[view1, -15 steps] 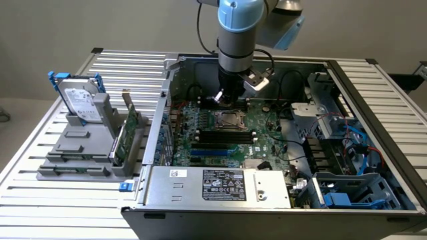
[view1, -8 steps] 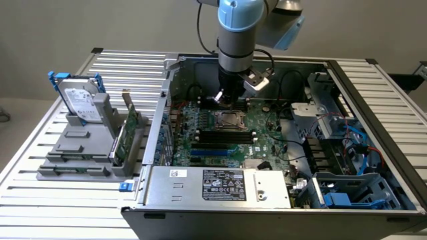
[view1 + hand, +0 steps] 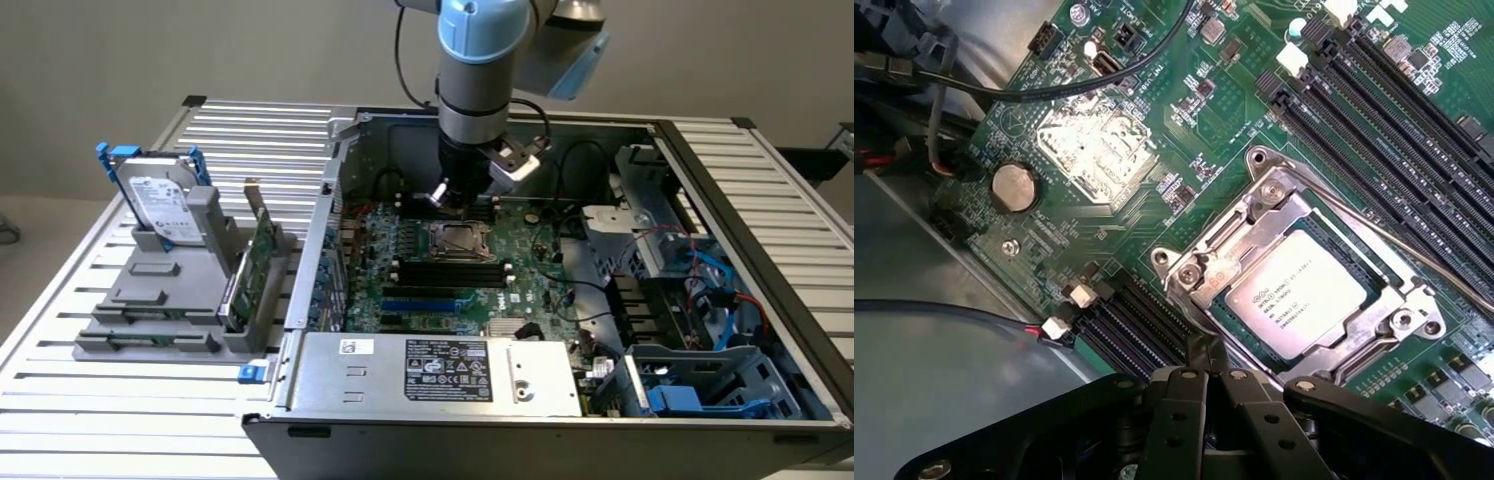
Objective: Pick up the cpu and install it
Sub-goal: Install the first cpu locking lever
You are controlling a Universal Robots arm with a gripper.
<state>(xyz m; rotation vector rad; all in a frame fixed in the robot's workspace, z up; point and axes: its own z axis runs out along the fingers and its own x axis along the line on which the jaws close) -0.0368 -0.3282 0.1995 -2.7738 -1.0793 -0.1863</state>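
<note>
CPU (image 3: 1304,292) is already sitting in the motherboard socket (image 3: 1394,335), silver top up, load frame around it. Gripper (image 3: 1204,385) is hovering just beside the socket's edge with fingers closed on nothing; in the exterior view it (image 3: 454,195) is hanging over the board (image 3: 534,280) inside the open case (image 3: 747,180). Judging this as the install stage, placement done. Retention lever (image 3: 1374,225) is looking unlatched, though I can't tell for sure.

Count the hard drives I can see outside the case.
1. A hard drive stands upright in blue brackets on the grey rack, at the exterior view's left of the case. Others may sit hidden inside the case's bays.
</note>
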